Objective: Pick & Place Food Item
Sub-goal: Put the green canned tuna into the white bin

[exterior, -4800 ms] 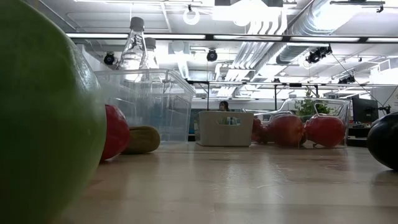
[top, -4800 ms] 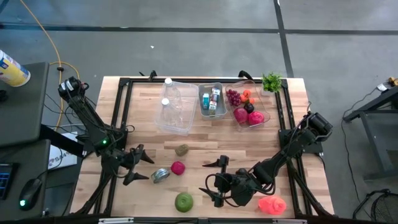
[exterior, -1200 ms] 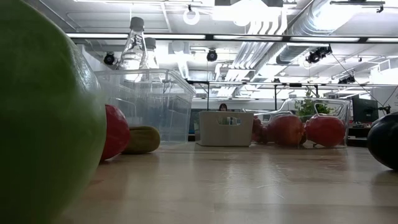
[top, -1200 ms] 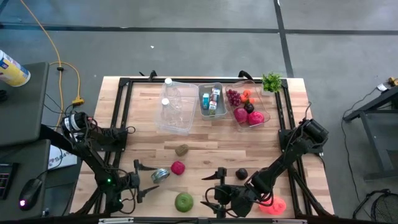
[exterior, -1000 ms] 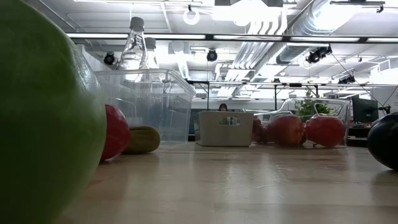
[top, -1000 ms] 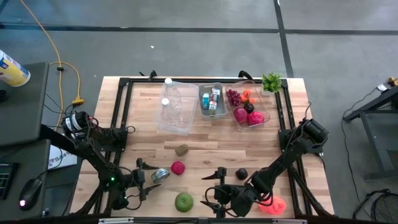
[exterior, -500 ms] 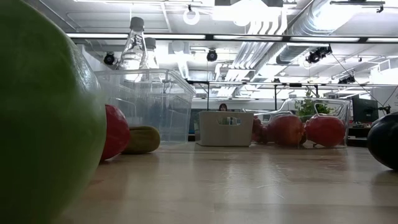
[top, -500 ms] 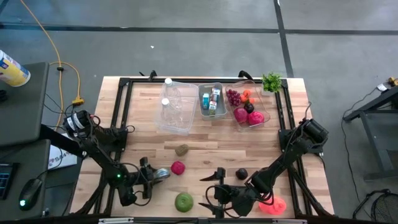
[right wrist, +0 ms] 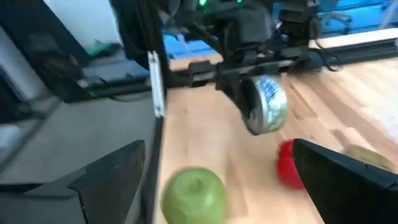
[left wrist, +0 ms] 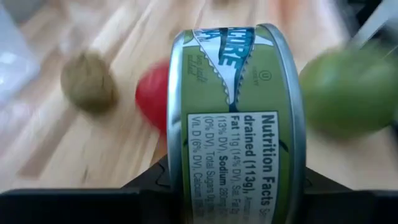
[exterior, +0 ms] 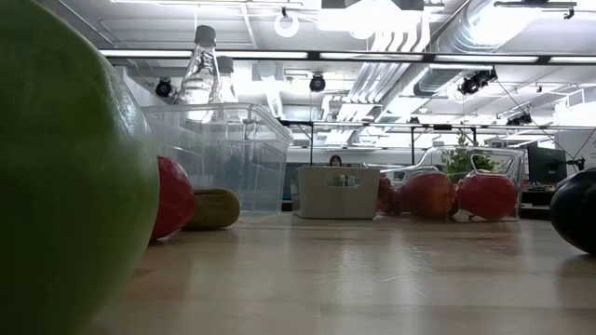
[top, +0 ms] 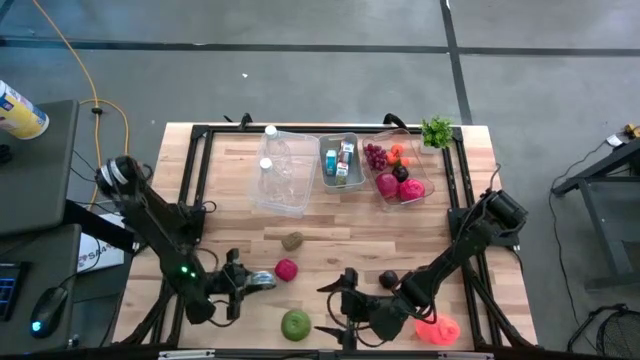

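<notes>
Gripping the tin can (left wrist: 233,124) near the table's front edge, the left gripper (top: 243,278) pinches its sides; next, release it on the table. The right gripper (top: 338,303) waits, jaws spread.

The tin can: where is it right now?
In the high view the tin can sits in the left gripper near the table's front left, just left of the red fruit and above-left of the green apple.

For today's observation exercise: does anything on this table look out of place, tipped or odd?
The tin can stands out: it is on its edge, not flat, clamped in the left claw near the red fruit. Nothing looks spilled or damaged.
</notes>
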